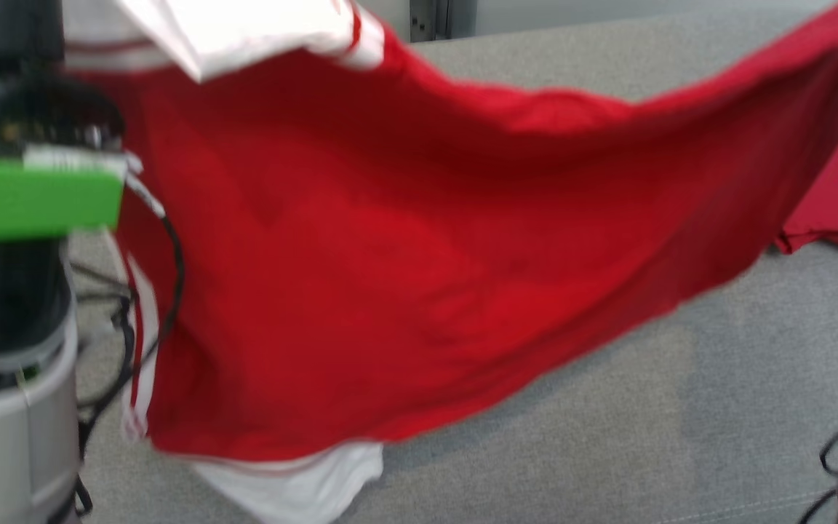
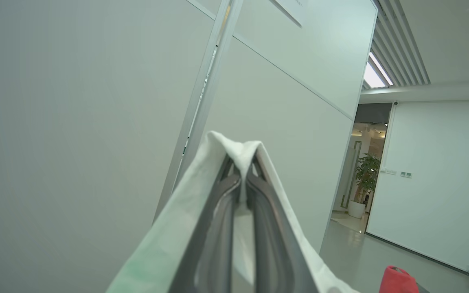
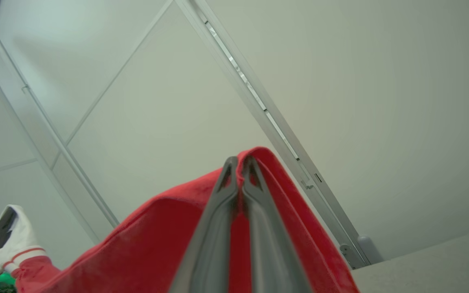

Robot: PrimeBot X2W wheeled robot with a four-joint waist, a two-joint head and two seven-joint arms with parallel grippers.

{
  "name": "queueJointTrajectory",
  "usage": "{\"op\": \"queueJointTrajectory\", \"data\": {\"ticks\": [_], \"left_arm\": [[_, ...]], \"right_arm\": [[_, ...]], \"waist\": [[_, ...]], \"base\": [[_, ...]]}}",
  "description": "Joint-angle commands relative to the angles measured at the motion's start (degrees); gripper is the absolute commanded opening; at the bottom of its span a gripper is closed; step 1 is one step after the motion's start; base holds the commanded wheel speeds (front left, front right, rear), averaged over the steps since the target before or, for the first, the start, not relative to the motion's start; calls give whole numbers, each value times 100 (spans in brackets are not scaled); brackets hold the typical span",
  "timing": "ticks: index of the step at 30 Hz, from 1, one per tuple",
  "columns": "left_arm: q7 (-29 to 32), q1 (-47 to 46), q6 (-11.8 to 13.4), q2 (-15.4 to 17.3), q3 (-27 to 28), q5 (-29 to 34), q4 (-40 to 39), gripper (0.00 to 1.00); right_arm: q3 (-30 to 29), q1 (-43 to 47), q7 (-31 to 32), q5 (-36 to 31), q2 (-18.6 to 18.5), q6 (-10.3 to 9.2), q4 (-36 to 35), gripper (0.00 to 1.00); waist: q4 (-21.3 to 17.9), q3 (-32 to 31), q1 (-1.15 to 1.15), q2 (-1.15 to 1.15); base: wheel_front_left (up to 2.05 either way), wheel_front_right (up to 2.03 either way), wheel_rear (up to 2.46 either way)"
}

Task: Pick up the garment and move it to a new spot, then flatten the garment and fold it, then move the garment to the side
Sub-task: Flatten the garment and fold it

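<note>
Garment: we've got the red garment [image 1: 404, 276] with its white trim up in the air, stretched wide between both arms. It's pretty blurry in the head view.
Left gripper: our left gripper [image 2: 241, 175] has its fingers pinched tight on a white fold of the cloth, which drapes down both sides of them.
Right gripper: our right gripper [image 3: 240, 162] is clamped on a red edge, with the fabric folded over the fingertips.
Underneath: a grey surface [image 1: 681, 407]. The low white hem hangs close to it, but we can't tell if it touches.
Far right: a red scrap [image 1: 830, 196] lies on the grey. We can't tell if it's part of the same garment.
Left arm: there's a green band [image 1: 33, 196] on it, with dark cables just beside.
Background: pale wall panels [image 2: 75, 122], and a potted plant [image 2: 367, 173] through a doorway.
</note>
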Motion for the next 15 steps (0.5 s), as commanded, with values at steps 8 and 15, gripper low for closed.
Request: {"op": "queueJointTrajectory", "data": {"ticks": [8, 15], "left_arm": [[-89, -2585, -209, 16, -69, 364, 2964, 0], [-1227, -4443, -579, -284, -204, 926, 4826, 0]], "right_arm": [[-120, -3328, -223, -863, 86, 0, 2754, 0], [-114, -5553, -1196, -1893, 103, 0, 5123, 0]], "waist": [[81, 1027, 0, 0], [216, 1284, 0, 0]], "base": [[0, 0, 0], [0, 0, 0]]}}
